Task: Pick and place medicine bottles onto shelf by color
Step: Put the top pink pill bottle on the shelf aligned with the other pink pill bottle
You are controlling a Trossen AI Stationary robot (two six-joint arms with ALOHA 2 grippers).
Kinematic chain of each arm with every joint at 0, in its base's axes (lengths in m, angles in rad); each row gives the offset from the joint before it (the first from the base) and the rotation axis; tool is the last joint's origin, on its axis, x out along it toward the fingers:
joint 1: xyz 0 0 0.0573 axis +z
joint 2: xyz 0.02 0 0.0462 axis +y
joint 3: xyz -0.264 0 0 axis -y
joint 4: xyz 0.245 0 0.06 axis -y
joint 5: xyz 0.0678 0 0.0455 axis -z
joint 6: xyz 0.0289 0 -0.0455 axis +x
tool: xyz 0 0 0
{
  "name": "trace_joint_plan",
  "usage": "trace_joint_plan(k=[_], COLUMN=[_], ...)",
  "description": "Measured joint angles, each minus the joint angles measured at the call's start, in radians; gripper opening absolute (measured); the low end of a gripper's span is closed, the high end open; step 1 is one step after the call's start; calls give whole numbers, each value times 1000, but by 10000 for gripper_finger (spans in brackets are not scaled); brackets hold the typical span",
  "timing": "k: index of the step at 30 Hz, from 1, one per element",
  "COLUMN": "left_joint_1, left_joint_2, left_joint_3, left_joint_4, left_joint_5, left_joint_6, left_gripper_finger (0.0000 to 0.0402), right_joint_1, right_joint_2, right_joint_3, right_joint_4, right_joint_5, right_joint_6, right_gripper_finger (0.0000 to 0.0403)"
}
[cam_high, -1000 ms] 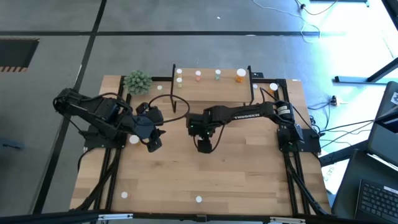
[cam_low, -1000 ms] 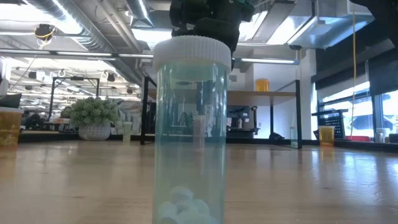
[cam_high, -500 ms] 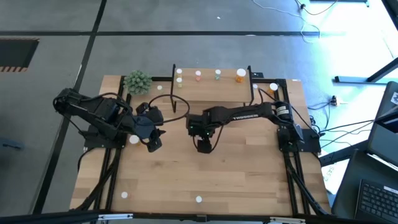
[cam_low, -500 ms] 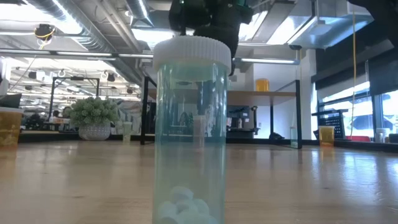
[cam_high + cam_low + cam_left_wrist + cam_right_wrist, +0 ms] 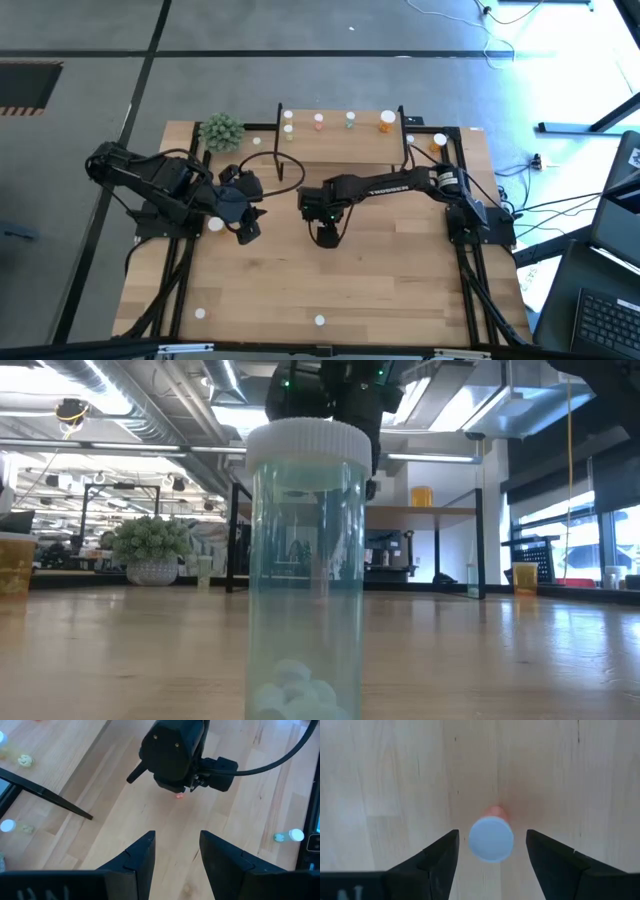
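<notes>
Tabletop (image 5: 400, 270) carries plant ball (image 5: 221, 131) beside shelf (image 5: 340, 146)

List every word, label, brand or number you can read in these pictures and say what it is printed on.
"TROSSEN": white lettering along the right arm in the high view, small and only just readable.
Bottles on the shelf and table: any labels are too small to read.
Clear bottle close to the low camera: no print visible.
Nothing readable in either wrist view.
</notes>
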Motion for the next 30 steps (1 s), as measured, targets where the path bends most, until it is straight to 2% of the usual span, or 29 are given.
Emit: trace_joint_plan(k=[10, 30], left_joint_1=[0, 0], left_joint_2=[0, 0], left_joint_3=[0, 0], left_joint_4=[9, 11], left_joint_5=[0, 0], left_joint_6=[0, 0], left_gripper_finger=[149, 149], right_joint_1=[0, 0], right_joint_2=[5, 5], right_joint_3=[0, 0], right_joint_4=[18, 26], right_joint_5=[1, 11], right_joint_6=[-26, -27], right_gripper_finger=[232, 173])
